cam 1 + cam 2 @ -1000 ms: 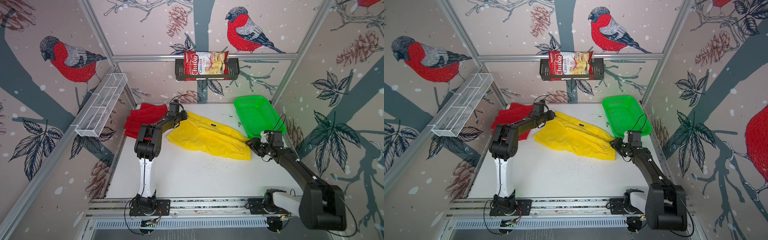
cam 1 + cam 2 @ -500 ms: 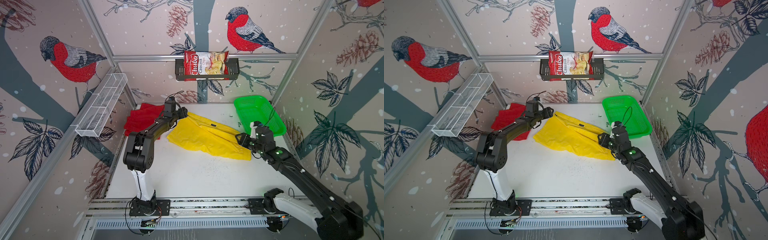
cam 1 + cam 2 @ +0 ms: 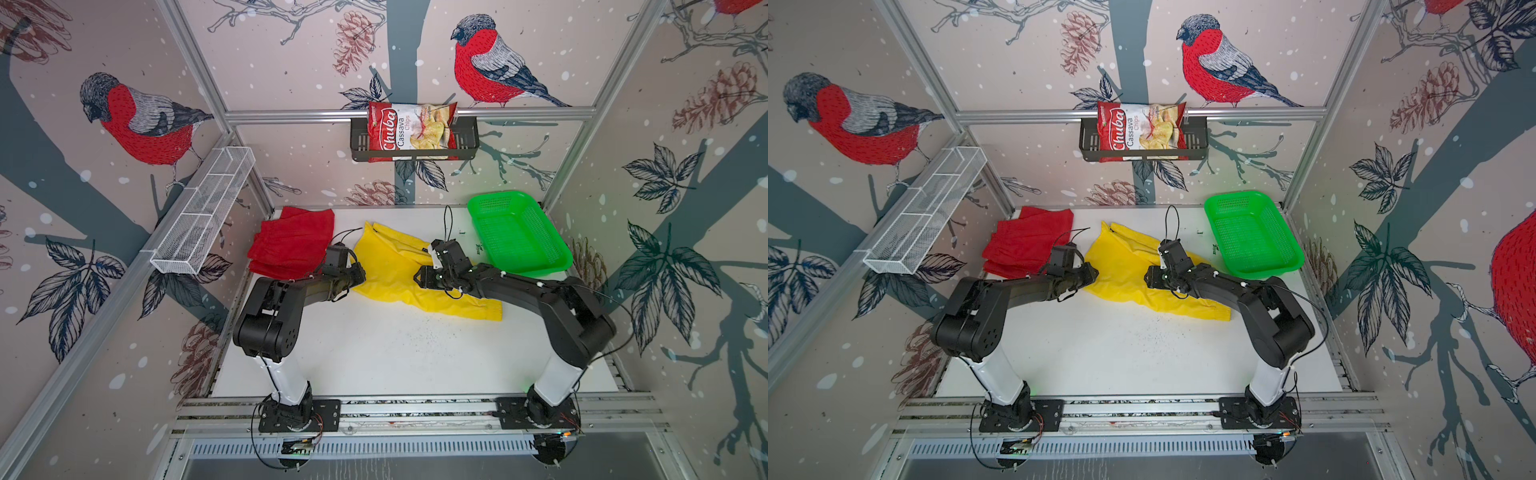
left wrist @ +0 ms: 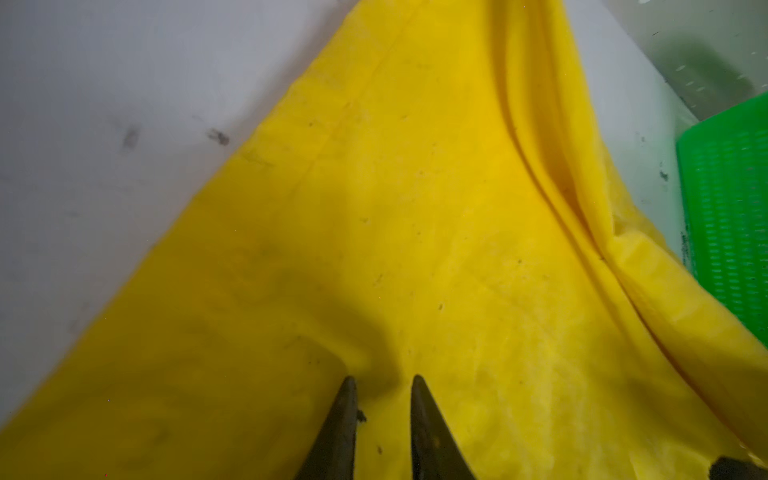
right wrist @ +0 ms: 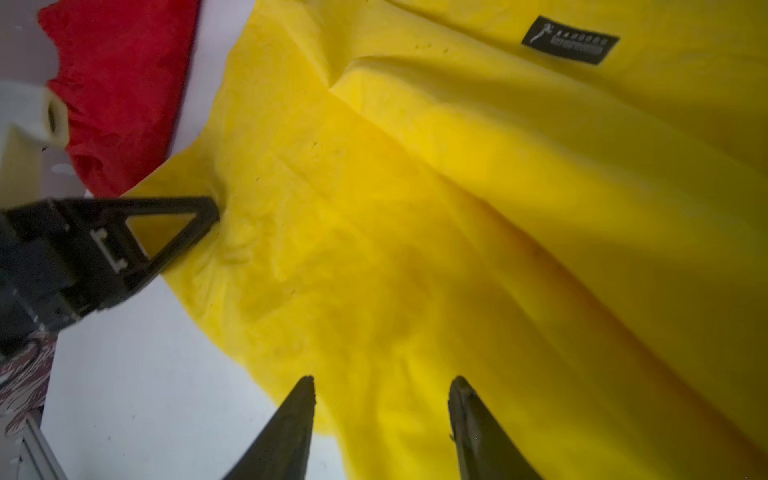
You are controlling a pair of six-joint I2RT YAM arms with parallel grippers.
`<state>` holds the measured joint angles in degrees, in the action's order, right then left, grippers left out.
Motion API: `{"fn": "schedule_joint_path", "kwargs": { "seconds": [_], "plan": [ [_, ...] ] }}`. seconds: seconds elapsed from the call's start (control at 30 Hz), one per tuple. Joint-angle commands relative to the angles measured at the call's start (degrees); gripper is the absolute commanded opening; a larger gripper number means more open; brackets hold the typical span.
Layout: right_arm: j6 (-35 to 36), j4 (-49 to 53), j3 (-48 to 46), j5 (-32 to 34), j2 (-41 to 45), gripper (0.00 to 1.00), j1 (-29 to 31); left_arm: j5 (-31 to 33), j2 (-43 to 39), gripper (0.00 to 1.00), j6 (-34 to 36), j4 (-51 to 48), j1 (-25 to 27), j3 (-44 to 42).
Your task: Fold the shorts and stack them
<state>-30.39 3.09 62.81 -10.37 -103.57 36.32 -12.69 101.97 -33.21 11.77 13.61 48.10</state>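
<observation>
White counter [image 3: 374, 353] fills the floor of our bird-papered cell, and the yellow shorts [image 3: 395, 270] lie across its middle, running slantwise from the far centre towards the near right, rumpled into long folds. Their small dark tag [image 5: 569, 40] faces up (its lettering is too blurred for us to read). At the edge of the yellow shorts nearest the left arm, the left tool [image 4: 382, 380] has its fingers drawn nearly together on the cloth. From the right wrist we see the fabric pucker at its tip [image 5: 214, 212], so we read it as pinching the yellow shorts. The right tool [image 5: 382, 380] hangs over the same pair with its fingers partly open, gripping nothing.

Just beside, in the far left corner, the red shorts [image 3: 295, 241] lie in a flat, folded pile, with a strip of counter between the two pairs. A green basket [image 3: 515, 237] sits at the far right. On the back wall a black rack [image 3: 467, 141] holds a chips bag [image 3: 409, 131], and a white wire shelf [image 3: 203, 216] hangs on the left wall.
</observation>
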Motion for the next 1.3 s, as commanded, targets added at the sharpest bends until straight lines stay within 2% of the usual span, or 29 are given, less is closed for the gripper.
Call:
{"fn": "schedule_joint_path", "kwargs": {
  "seconds": [0.0,0.33,0.63,0.83,0.97,1.07,1.27],
  "plan": [
    [3.30,-0.70,3.26,-0.95,-4.35,0.54,-2.52,3.11,0.76,0.21,-0.85,-0.57,-0.06,-0.96],
    [8.05,0.50,15.97,-1.85,-15.87,0.56,-11.85,6.34,-2.55,0.19,-2.09,-1.97,-0.51,-9.46],
    [9.46,1.03,19.71,-2.37,-15.23,0.57,-14.59,7.38,-11.20,0.20,-2.49,-5.40,-0.80,-14.55],
    [10.42,-0.25,9.98,-2.59,-0.54,0.56,-10.09,4.50,-25.92,0.25,-1.81,-10.60,-0.61,-14.97],
    [6.40,-4.19,-1.27,-4.64,9.30,0.55,-6.94,1.27,-32.05,0.27,-1.81,-8.69,0.31,-14.55],
    [3.04,-8.27,-9.43,-6.81,13.53,0.55,-6.04,-0.02,-30.97,0.26,-2.73,-4.91,0.72,-14.41],
    [0.14,-13.21,-20.06,-6.89,16.22,0.54,-8.00,-0.28,-21.11,0.23,-5.72,2.26,0.76,-14.17]
  ]
}}
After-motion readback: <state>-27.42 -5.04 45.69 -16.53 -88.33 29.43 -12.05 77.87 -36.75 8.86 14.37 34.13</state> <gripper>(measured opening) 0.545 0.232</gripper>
